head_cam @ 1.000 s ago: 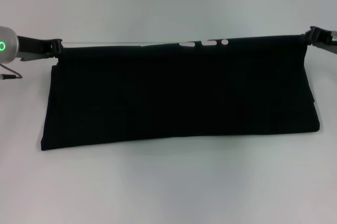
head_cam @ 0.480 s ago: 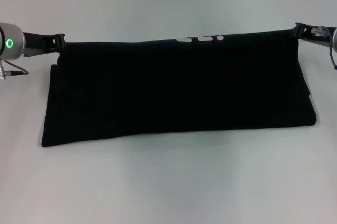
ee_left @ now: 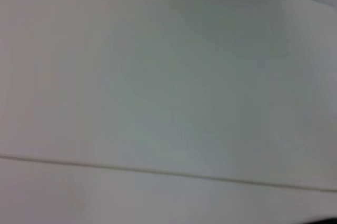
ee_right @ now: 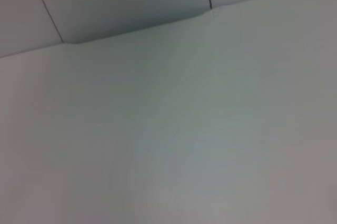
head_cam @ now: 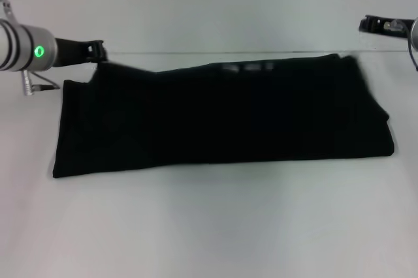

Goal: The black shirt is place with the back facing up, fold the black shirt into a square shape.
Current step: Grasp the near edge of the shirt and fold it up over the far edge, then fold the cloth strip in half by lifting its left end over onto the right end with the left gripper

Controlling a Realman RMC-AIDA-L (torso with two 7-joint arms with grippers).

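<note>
The black shirt (head_cam: 222,115) lies on the white table (head_cam: 209,226) as a long, wide folded band, its far edge slack and faint white lettering (head_cam: 248,66) near that edge. My left gripper (head_cam: 98,50) is at the shirt's far left corner, where the cloth rises up to its tip. My right gripper (head_cam: 367,25) hovers beyond the far right corner, apart from the cloth and holding nothing. Both wrist views show mostly bare white table (ee_left: 168,98) (ee_right: 168,129).
A thin seam line (head_cam: 228,52) crosses the table just behind the shirt. Bare table surface extends in front of the shirt and on both sides of it.
The shirt's far edge has dropped and gone slack. The right gripper let go of its corner and lifted away. The left gripper moved right, staying at its corner.
</note>
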